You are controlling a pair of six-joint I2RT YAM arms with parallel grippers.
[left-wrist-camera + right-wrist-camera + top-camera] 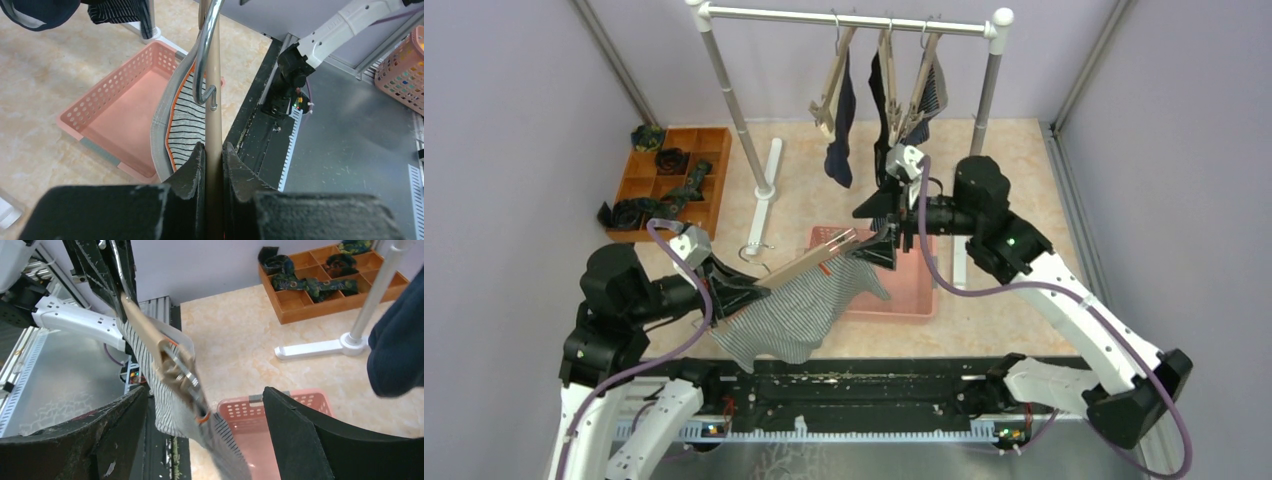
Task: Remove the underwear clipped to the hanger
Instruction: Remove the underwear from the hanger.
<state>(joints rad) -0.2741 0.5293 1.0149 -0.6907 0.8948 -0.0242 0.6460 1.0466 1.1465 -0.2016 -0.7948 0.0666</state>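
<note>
My left gripper is shut on the bar of a wooden hanger, held high over the table. Grey-white fine-striped underwear hangs from the hanger, clipped at its far end. My right gripper is open, its fingers on either side of the metal clip without touching it. More underwear stays clipped on the rack: navy, black and navy with white stripes.
A pink basket sits under the hanger's far end. The clothes rack stands behind, its white foot on the table. A wooden tray with dark rolled bundles is at the back left.
</note>
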